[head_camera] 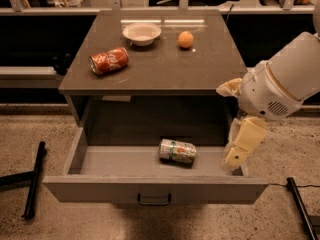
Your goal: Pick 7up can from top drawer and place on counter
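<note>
The 7up can (177,151) lies on its side inside the open top drawer (155,189), right of the drawer's middle. The drawer is pulled fully out below the counter (150,69). My gripper (241,146) hangs from the white arm at the right, pointing down over the drawer's right edge. It is to the right of the can and apart from it, and it holds nothing that I can see.
On the counter lie a red-orange soda can (108,60) on its side, a white bowl (142,32) and an orange (185,39). A black stand leg (34,179) lies on the floor at left, and another black bar (300,204) at right.
</note>
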Robot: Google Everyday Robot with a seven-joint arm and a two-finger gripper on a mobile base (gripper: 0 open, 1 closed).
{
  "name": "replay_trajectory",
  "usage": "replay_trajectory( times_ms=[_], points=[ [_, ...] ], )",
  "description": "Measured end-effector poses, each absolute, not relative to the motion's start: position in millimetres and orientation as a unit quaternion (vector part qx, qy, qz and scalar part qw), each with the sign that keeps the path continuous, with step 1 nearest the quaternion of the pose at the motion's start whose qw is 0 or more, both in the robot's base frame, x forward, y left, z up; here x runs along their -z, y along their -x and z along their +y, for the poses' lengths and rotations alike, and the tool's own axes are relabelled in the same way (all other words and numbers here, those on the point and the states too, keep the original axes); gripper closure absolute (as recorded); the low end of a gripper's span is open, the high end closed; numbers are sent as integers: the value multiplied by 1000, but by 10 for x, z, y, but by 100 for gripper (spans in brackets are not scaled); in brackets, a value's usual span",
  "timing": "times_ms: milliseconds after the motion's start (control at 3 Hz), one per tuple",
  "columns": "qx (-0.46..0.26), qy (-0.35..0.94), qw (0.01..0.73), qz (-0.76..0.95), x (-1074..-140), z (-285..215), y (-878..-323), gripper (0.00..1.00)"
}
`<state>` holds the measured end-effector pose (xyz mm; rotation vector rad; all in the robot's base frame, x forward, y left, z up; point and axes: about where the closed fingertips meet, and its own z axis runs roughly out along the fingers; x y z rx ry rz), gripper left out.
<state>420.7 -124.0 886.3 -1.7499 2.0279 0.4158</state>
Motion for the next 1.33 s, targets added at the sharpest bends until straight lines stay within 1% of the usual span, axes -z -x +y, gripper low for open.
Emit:
replay_trajectory(
  times_ms=[333, 667, 1000, 1333],
  points=[
    [-150, 631, 214, 731, -8863, -1240, -4207, 0],
    [-158, 629, 201, 735, -8671, -1252, -4259, 0],
    [-177, 625, 200, 734, -8046, -1311, -4443, 0],
    [-164, 626, 219, 730, -7639, -1343, -4733, 0]
  ],
)
